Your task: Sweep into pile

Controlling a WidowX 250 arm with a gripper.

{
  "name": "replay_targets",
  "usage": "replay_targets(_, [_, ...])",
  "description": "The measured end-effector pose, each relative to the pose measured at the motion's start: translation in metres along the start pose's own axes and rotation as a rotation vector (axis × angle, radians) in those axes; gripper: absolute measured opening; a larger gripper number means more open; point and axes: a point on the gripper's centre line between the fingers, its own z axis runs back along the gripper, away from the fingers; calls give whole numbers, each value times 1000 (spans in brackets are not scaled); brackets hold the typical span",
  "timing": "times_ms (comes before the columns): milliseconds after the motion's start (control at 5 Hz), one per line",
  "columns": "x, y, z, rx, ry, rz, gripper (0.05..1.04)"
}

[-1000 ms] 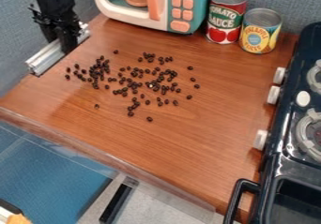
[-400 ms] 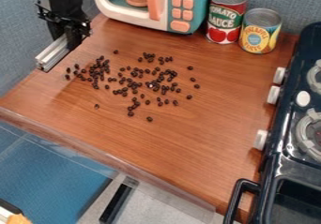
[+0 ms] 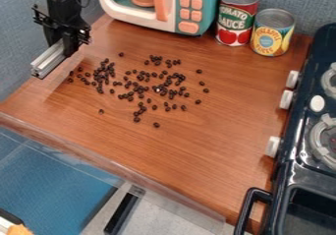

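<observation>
At the upper left of the camera view, the black gripper point(image 3: 68, 44) is shut on a silver-grey metal bar point(image 3: 49, 60). The bar slants down to the left along the counter's left edge, to the left of the beans. Dark beans point(image 3: 136, 87) lie scattered over the upper left and middle of the brown counter. They are denser in a clump point(image 3: 103, 73) on the left, with a few stray ones lower down and to the right. Gripper and bar stand apart from the beans.
A teal and white toy microwave point(image 3: 181, 8) stands at the back, with a red can point(image 3: 237, 15) and a yellow can point(image 3: 272, 32) beside it. The black stove point(image 3: 308, 155) lines the right side. A clear ledge point(image 3: 118, 165) runs along the counter's front edge.
The gripper and bar first shifted slightly right, then back left and a little down the view. The beans lie as before.
</observation>
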Motion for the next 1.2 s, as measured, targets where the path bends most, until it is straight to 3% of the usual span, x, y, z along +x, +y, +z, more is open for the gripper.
replay_targets(600, [-6, -16, -21, -12, 19, -46, 379])
replay_targets(1000, [-6, -33, -22, 9, 9, -78, 379])
replay_targets(1200, [-6, -47, -20, -9, -8, -82, 379])
